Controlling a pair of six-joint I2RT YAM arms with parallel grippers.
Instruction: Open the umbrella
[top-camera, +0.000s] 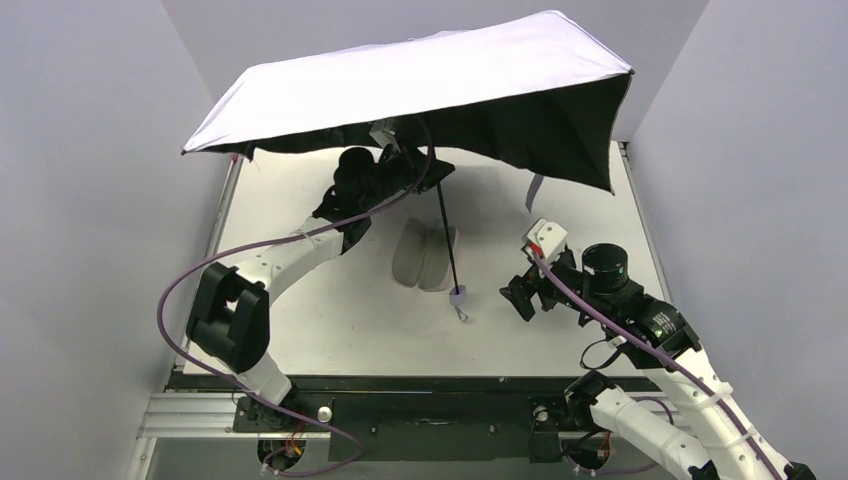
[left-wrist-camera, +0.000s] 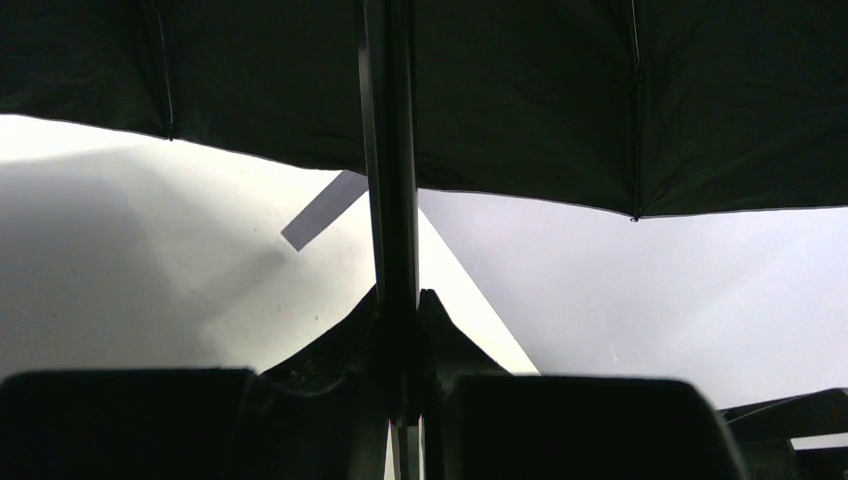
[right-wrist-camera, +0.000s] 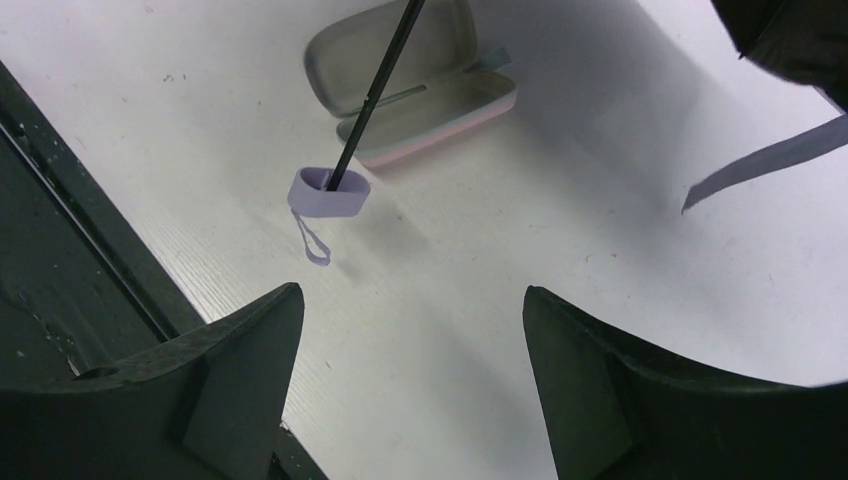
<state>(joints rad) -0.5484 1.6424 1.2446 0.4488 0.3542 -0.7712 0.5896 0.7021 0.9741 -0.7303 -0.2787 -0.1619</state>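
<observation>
table (top-camera: 330, 330) | left arm (top-camera: 290, 250) raised, jaws clamping umbrella (top-camera: 420, 80) | right arm (top-camera: 650, 320) raised, jaws apart

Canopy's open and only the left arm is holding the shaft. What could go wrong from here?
1. The left gripper pinches the thin shaft high up, alone; the wide, tilted canopy could twist or slip in that grip.
2. The handle hangs close to the open case; lowering may knock it.
3. The right gripper is open and empty near the canopy edge; raising it may snag fabric.
</observation>
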